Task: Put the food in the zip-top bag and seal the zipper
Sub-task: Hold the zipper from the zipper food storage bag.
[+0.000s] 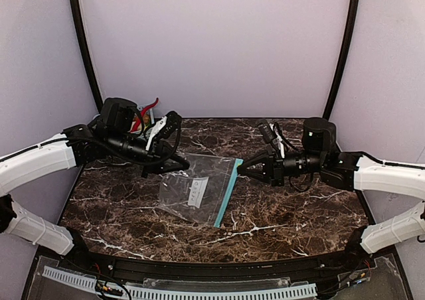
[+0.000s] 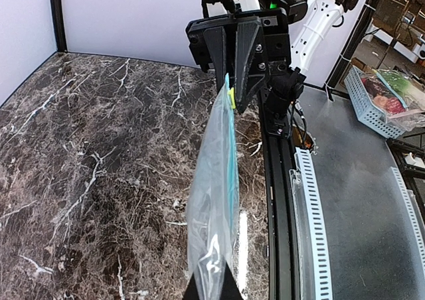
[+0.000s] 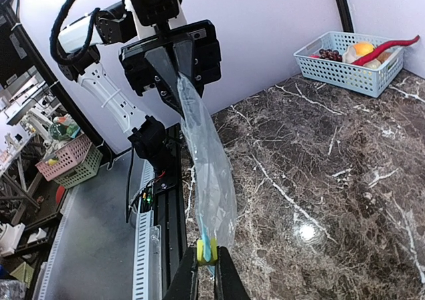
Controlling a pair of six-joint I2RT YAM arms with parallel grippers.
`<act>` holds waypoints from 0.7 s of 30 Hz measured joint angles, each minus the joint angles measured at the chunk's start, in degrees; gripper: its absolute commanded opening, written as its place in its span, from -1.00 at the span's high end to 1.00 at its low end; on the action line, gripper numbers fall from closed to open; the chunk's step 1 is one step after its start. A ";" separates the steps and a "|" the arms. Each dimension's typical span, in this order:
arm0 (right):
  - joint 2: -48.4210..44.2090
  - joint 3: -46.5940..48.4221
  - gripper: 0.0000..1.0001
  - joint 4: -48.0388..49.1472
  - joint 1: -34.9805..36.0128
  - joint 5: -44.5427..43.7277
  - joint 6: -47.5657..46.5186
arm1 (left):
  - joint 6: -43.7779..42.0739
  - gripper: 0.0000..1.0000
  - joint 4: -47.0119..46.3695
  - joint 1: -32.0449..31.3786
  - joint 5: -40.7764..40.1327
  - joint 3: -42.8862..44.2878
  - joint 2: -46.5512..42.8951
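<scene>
The clear zip-top bag (image 1: pixel 189 190) is stretched between both grippers above the marble table and looks flat, with no food showing in it. Its teal zipper (image 1: pixel 228 192) runs along the right edge. My left gripper (image 2: pixel 211 291) is shut on the bag's far-left corner. My right gripper (image 3: pixel 207 275) is shut on the small yellow slider (image 3: pixel 206 251) at the zipper's end. The food lies in a blue mesh basket (image 3: pixel 345 71) at the table's far left corner: dark grapes (image 3: pixel 327 53), an orange-yellow round piece (image 3: pixel 364 48) and a long red piece (image 3: pixel 392 46).
In the top view the left arm (image 1: pixel 40 160) hides most of the basket; only the red piece (image 1: pixel 147 111) sticks up. A black rail (image 2: pixel 279 200) and white slotted strip (image 2: pixel 315 227) run along the table's near edge. Off the table stand other baskets (image 2: pixel 372 104).
</scene>
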State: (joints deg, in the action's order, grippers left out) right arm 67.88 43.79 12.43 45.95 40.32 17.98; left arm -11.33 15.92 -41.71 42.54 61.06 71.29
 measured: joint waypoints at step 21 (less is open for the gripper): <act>0.11 9.64 1.00 -14.91 1.22 -1.18 -5.29 | -1.95 -0.87 1.25 0.09 -10.49 3.91 -0.13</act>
State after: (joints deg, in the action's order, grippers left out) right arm 67.99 53.43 -2.48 47.18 39.13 12.69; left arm -13.28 17.17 -41.63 32.05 64.97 71.16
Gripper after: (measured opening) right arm 0.044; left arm 0.919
